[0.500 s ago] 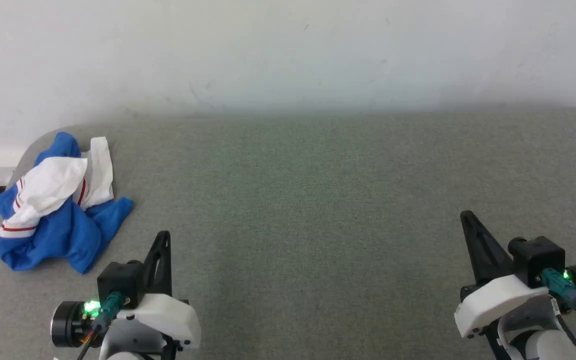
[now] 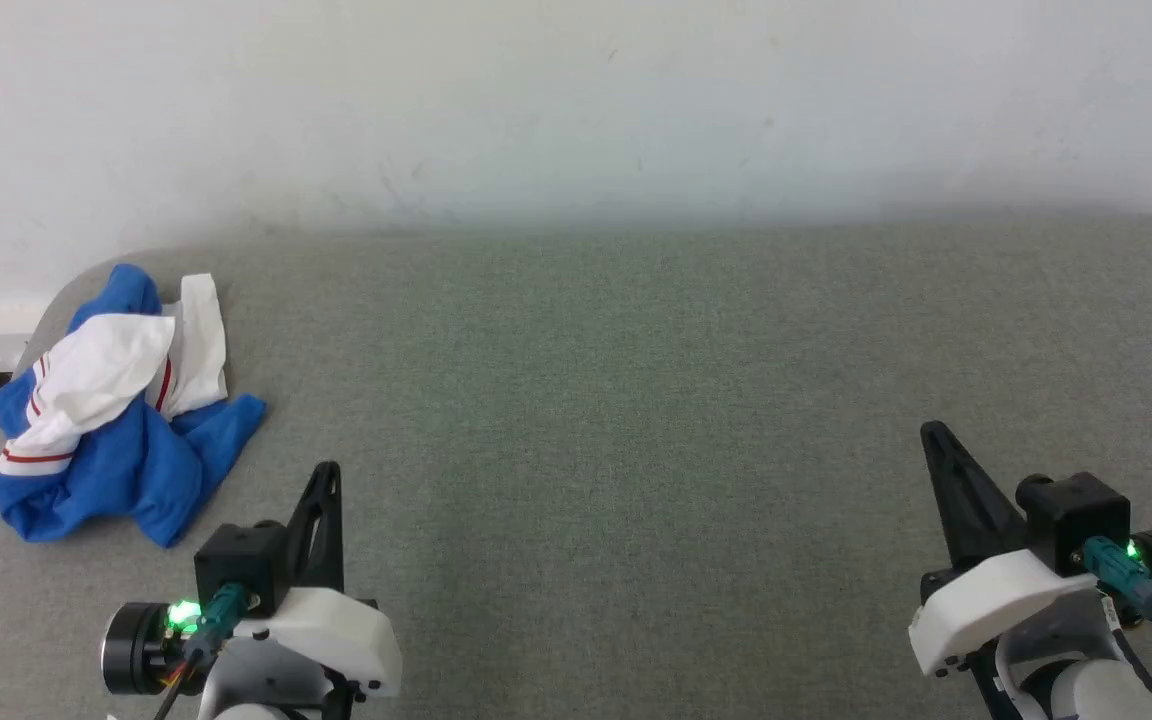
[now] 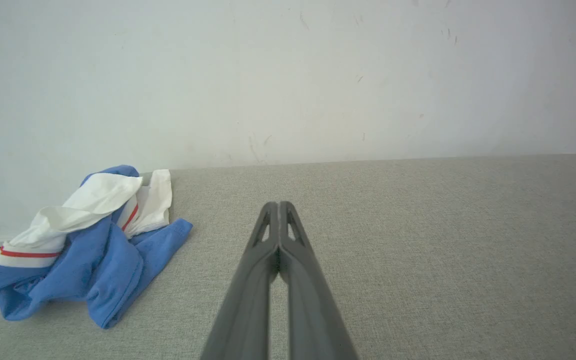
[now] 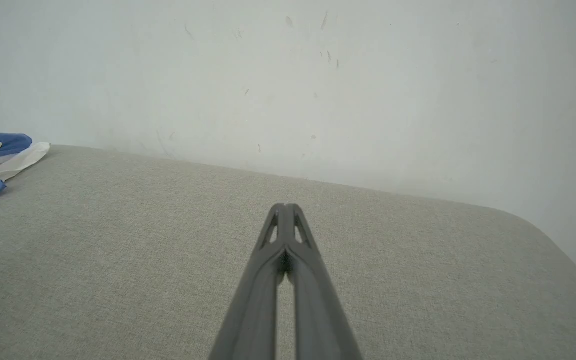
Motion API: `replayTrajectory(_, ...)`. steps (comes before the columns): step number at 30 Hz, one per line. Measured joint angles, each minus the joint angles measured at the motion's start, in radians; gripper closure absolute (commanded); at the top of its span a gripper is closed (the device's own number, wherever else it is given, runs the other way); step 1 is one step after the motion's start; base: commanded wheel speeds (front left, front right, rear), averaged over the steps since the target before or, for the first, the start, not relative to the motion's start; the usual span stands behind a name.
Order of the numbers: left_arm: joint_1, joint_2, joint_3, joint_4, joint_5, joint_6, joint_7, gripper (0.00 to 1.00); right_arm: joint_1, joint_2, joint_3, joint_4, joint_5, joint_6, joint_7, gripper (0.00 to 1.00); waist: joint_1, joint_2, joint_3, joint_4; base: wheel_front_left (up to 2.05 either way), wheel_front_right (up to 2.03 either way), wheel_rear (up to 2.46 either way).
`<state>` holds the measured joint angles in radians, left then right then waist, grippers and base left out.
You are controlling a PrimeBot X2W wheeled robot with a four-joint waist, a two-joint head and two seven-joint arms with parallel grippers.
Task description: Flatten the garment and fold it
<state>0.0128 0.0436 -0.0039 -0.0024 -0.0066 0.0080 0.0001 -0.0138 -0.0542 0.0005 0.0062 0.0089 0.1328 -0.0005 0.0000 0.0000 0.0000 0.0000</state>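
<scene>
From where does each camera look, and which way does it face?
Head view: on the head, facing forward and down at the table, the wall and the jersey at far left; left claw lower left, right claw lower right.
Left wrist view: on the left wrist, facing along the shut left claw over the table to the wall; jersey at left.
Right wrist view: on the right wrist, facing along the shut right claw to the wall; jersey edge at far left.
Shared: all three show jersey, table and wall.
</scene>
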Motion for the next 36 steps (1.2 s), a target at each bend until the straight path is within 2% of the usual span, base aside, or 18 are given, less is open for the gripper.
replayTrajectory(18,0.0,0.0,0.0,0.0,0.0,0.0,0.0,1.0,0.0,0.0,0.0,0.0,0.0,0.0,0.0,1.0,0.0,0.0,0.0,0.0,0.0,0.0,0.0)
replayTrajectory(19,0.0,0.0,0.0,0.0,0.0,0.001,0.0,0.0,0.0,0.0,0.0,0.001,0.001,0.0,0.0,0.0,0.0,0.0,0.0,0.0,0.0,0.0,0.0)
replayTrajectory(20,0.0,-0.001,-0.001,0.0,0.0,0.001,0.0,0.0,-0.001,-0.001,0.0,0.001,0.001,0.0,0.0,0.0,0.0,0.0,0.0,0.0,0.0,0.0,0.0)
replayTrajectory(21,0.0,-0.001,-0.001,0.0,0.0,0.001,0.0,1.0,-0.001,-0.001,0.0,0.002,0.001,0.0,0.0,1.0,0.0,0.0,0.0,0.0,0.0,0.0,0.0)
replayTrajectory(22,0.0,-0.001,-0.001,0.0,0.0,0.001,0.0,0.0,-0.001,-0.001,0.0,0.002,0.001,0.0,0.0,0.0,0.0,0.0,0.0,0.0,0.0,0.0,0.0)
replayTrajectory(36,0.001,-0.001,-0.008,0.0,-0.005,0.012,-0.02,0.0,-0.001,-0.001,-0.018,0.004,0.009,0.0,-0.021,0.0,0.0,0.0,0.001,0.002,0.0,0.0,0.0)
